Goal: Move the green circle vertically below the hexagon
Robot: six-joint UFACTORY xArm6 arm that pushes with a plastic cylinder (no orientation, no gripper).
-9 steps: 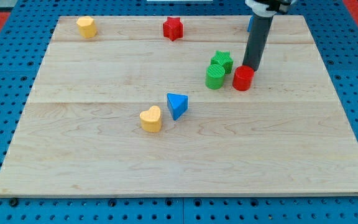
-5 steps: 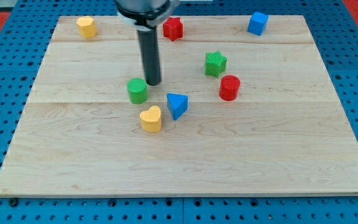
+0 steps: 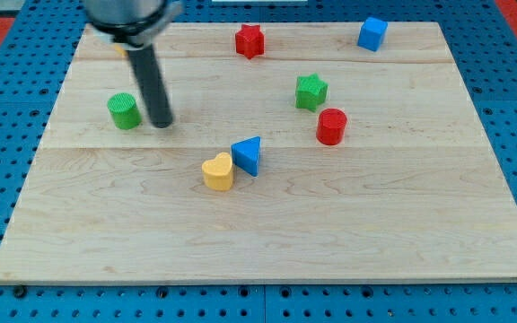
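The green circle (image 3: 125, 110) sits at the board's left, in its upper half. My tip (image 3: 162, 124) rests on the board just to its right, a small gap apart. The yellow hexagon that lay at the top left corner is hidden behind my rod's upper part.
A red star (image 3: 249, 40) and a blue cube (image 3: 372, 33) lie along the top edge. A green star (image 3: 311, 91) and a red cylinder (image 3: 331, 126) sit right of centre. A yellow heart (image 3: 217, 170) and a blue triangle (image 3: 247, 154) touch near the middle.
The green circle has slid left from beside the red cylinder to the left side. My tip followed it leftward. The blue triangle shifted slightly toward the yellow heart.
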